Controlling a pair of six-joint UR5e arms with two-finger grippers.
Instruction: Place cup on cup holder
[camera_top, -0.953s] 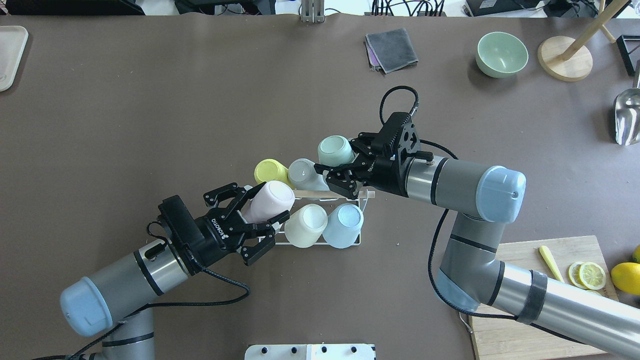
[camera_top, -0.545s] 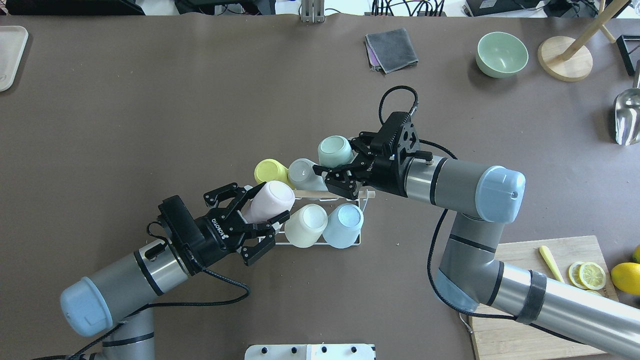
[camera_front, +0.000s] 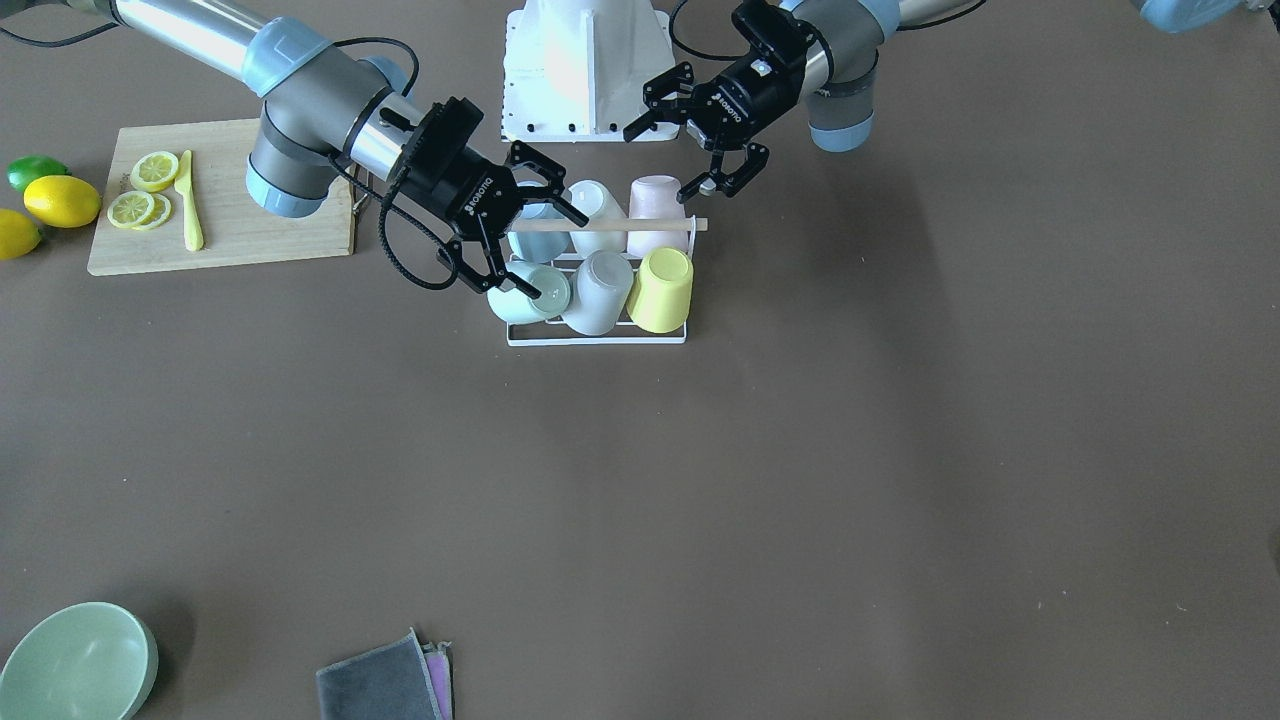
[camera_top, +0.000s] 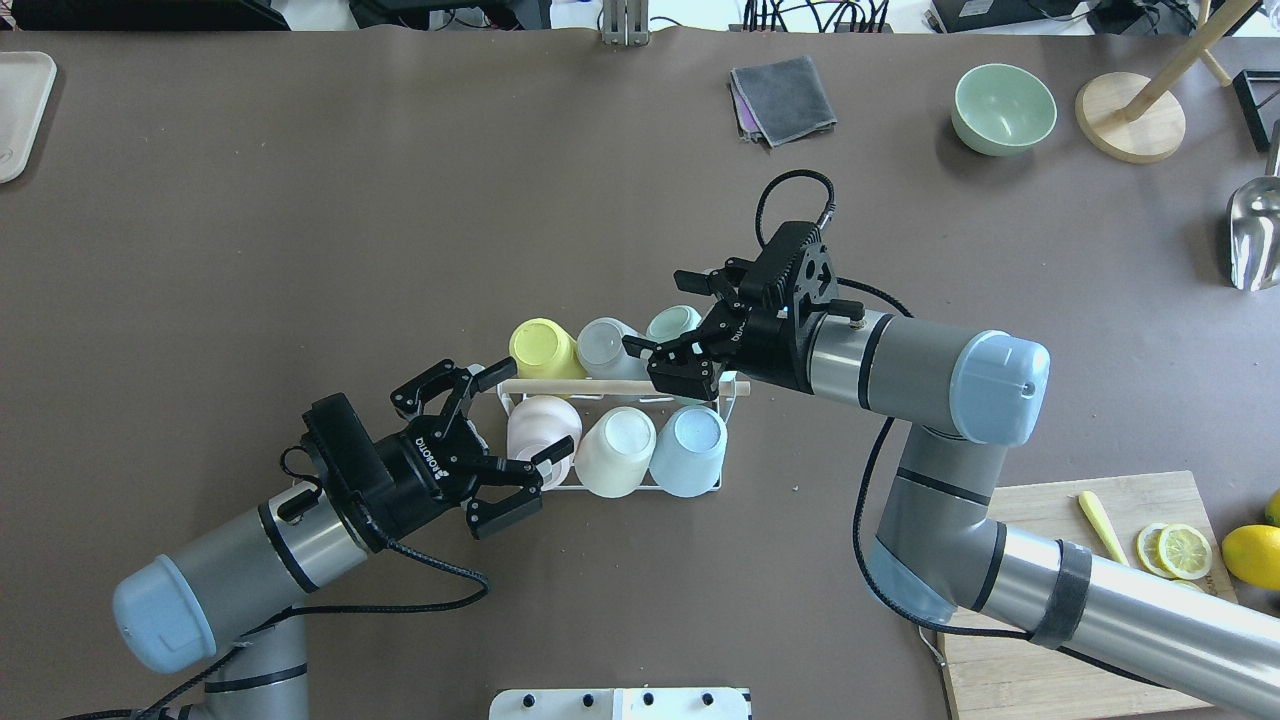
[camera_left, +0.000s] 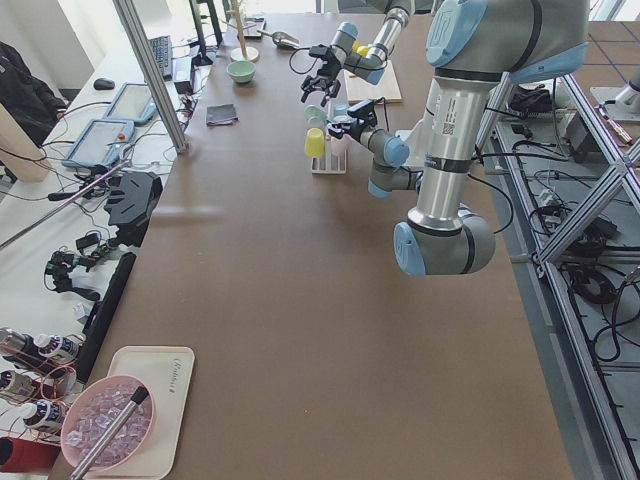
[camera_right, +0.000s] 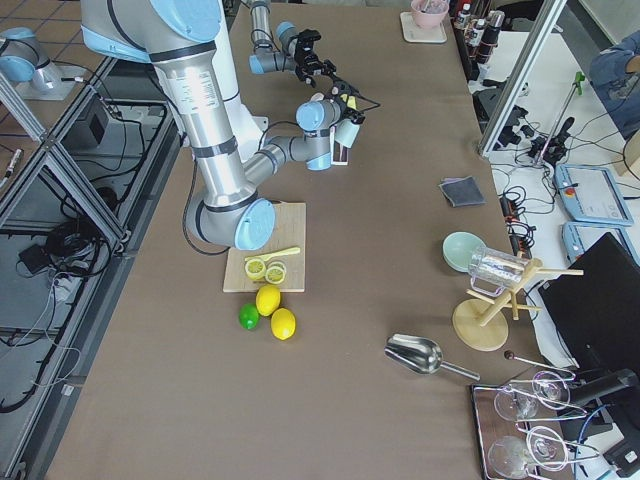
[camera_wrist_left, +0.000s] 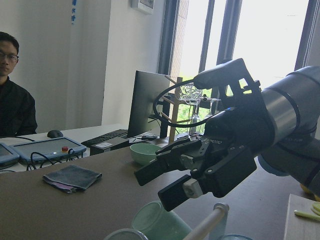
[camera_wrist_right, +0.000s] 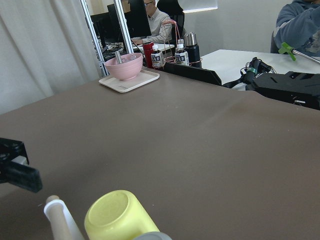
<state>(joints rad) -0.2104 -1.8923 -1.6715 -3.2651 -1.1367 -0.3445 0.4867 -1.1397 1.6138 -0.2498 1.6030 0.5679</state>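
Both tools are spread wide and grip nothing. The cup holder (camera_top: 590, 383) carries six upended cups (camera_top: 612, 452). The pink cup (camera_front: 655, 205) sits just ahead of the left tool (camera_front: 662, 160), and the green cup (camera_top: 678, 320) just under the right tool (camera_top: 660, 312). Whether a finger touches either one, we cannot tell. We judge the placing done. What is left is backing both tools off over the counter (camera_top: 300, 200) without nudging the cup holder.
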